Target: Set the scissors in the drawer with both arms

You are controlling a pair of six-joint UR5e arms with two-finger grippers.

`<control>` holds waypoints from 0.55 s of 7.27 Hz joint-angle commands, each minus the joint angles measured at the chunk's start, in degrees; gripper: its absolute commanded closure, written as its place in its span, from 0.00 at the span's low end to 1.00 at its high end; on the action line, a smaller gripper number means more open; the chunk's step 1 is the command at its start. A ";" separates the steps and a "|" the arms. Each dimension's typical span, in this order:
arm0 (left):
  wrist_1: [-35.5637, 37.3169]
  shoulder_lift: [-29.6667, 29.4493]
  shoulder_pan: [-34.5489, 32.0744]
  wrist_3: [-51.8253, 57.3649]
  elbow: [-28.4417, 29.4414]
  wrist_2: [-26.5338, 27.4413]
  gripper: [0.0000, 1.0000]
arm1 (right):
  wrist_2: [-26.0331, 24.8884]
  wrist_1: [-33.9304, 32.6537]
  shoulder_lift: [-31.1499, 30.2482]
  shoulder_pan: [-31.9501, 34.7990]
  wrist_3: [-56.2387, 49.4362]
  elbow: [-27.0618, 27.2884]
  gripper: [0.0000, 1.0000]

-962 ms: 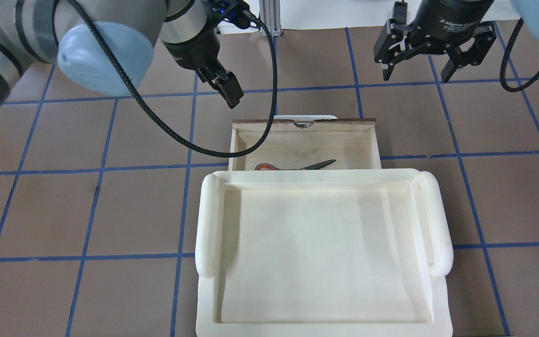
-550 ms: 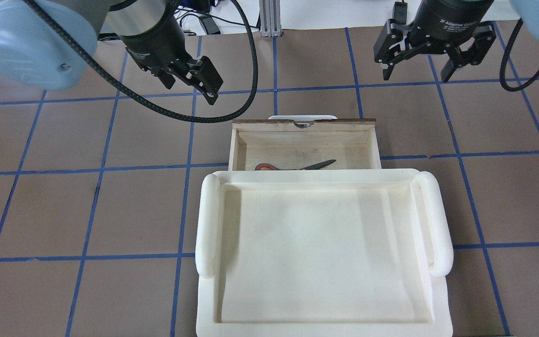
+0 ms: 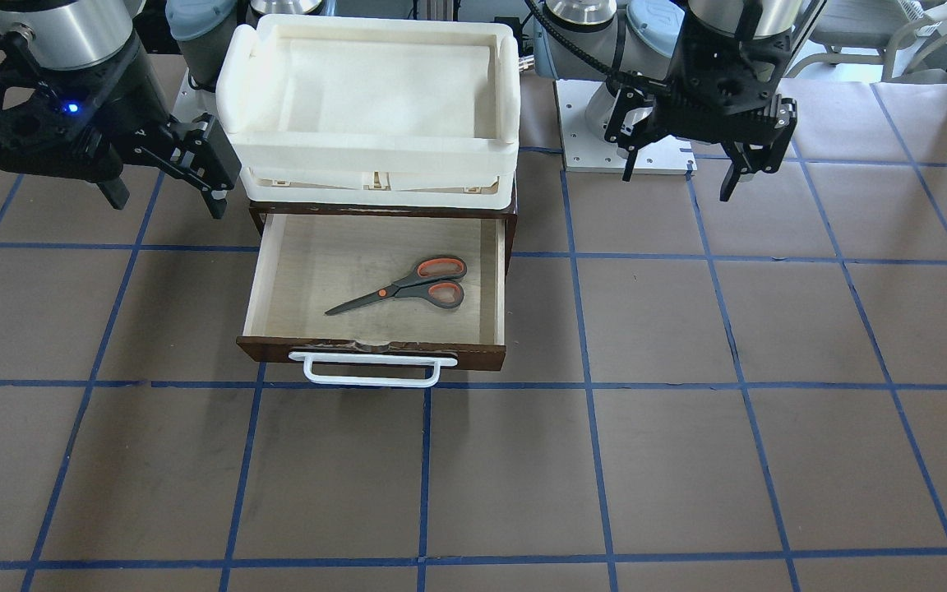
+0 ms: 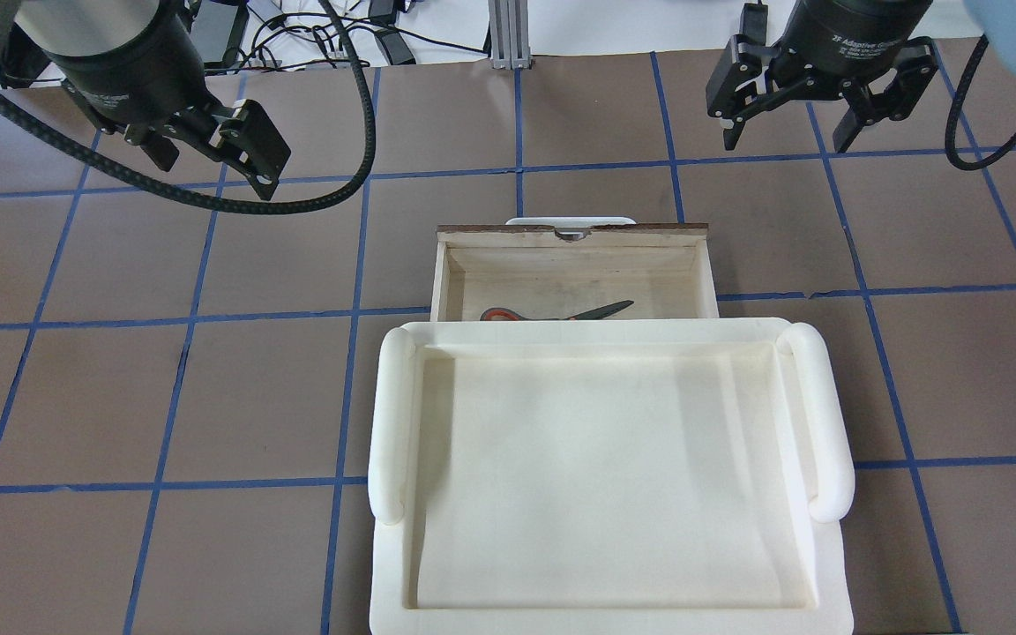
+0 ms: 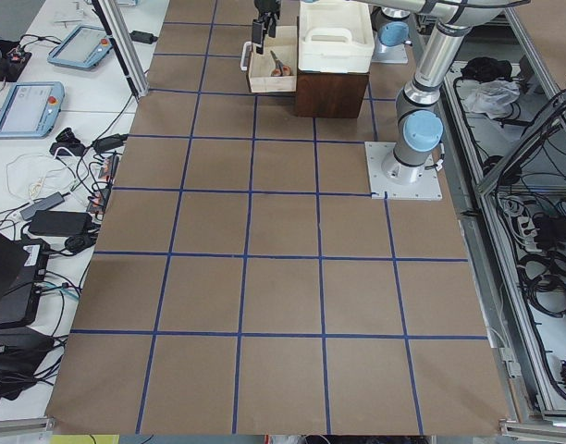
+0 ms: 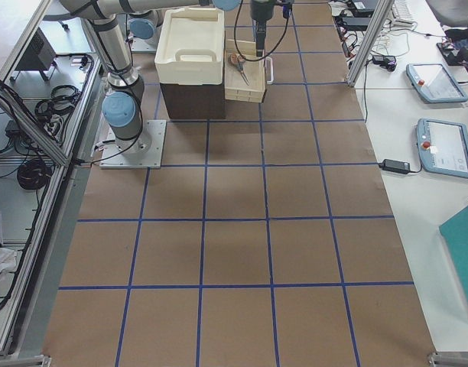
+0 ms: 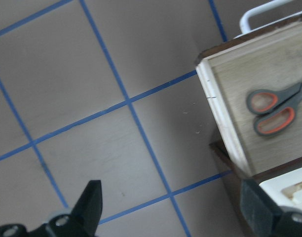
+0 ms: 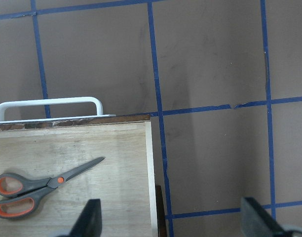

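The surface (image 3: 687,460) is showing plain brown, crossed by a grid of blue tape lines. At the upper middle of the front-facing view, the drawer (image 3: 482,358) is showing a dark brown front, a white handle (image 3: 371,381) and a pale plywood floor. The scissors (image 3: 408,289) are showing dark blades, grey loops lined orange-red and an orange pivot dot. The tray (image 3: 367,152) is showing cream-white. The left tool (image 3: 677,179) and right tool (image 3: 169,201) are showing black.

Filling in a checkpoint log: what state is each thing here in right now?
scissors: blades shut, lying flat inside the drawer.
drawer: pulled open.
left gripper: open, holding nothing.
right gripper: open, holding nothing.
tray: upright, set above the drawer.
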 commanded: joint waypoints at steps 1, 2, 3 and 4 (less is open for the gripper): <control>-1.47 1.34 0.77 -5.16 -0.17 -3.49 0.00 | 0.48 -0.15 -0.03 0.03 0.15 0.01 0.00; -2.00 1.52 1.29 -5.89 -0.17 -3.67 0.00 | -0.03 -0.07 -0.03 0.03 -0.11 0.01 0.00; -2.53 1.70 1.38 -10.34 -0.17 -4.37 0.00 | -0.04 0.46 -0.03 0.03 -0.20 0.01 0.00; -2.53 1.70 1.38 -13.86 -0.08 -3.85 0.00 | -0.04 0.37 0.06 0.03 -0.20 0.01 0.00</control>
